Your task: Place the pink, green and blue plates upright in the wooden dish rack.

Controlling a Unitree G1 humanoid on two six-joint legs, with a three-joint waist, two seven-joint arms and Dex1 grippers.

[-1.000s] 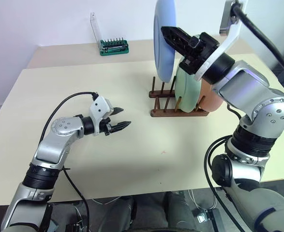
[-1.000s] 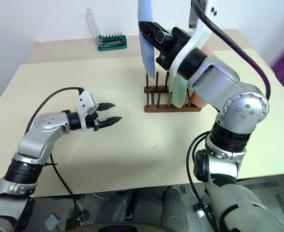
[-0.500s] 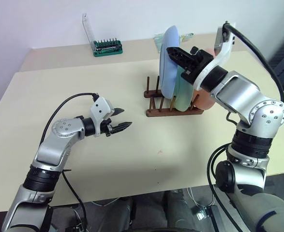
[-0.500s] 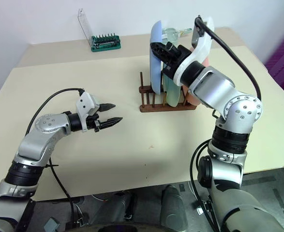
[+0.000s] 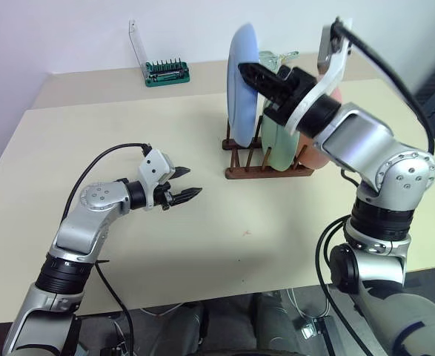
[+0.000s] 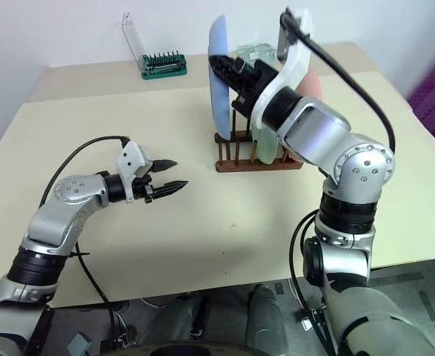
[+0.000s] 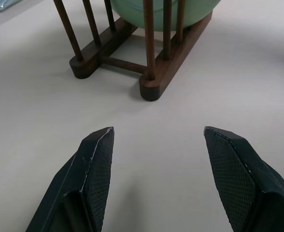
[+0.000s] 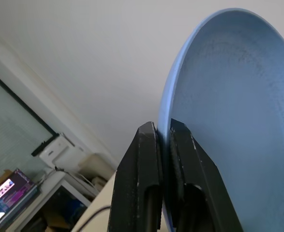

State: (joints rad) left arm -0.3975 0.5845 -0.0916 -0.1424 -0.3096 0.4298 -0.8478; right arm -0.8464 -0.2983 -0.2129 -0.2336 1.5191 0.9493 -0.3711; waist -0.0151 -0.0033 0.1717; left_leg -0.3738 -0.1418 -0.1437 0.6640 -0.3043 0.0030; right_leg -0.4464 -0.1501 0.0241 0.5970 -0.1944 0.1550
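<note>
right gripper (image 8: 163, 140) is clamped on the rim of the blue plate (image 5: 241, 81), fingers pinched either side of the edge. the plate is held upright, edge-on to the rack, over the open slots at the left end of the wooden dish rack (image 5: 265, 165). its lower edge sits among the peg tops, but i cannot tell whether it already rests on the rails.

green plate (image 5: 279, 144) stands upright in the rack, just beside the blue one; pink plate (image 5: 322, 152) stands behind it at the right end. two of three look placed.

left gripper (image 5: 184, 185) hovers over the table (image 5: 91, 126), well apart from the rack, fingers spread and empty.

step in hand, as i judge it: seating the blue plate between pegs.

how to do it well:
- keep the plate vertical and parallel to the green one, so the rim drops between a peg pair rather than onto a peg top.
- lower straight down; a sideways push could shove the light rack along the table or knock the green plate.
- let go only once the plate bears on both rails and leans on a peg.
- withdraw upward, clear of the rim.

green bit holder (image 5: 167, 73) at the far edge is irrelevant.
</note>
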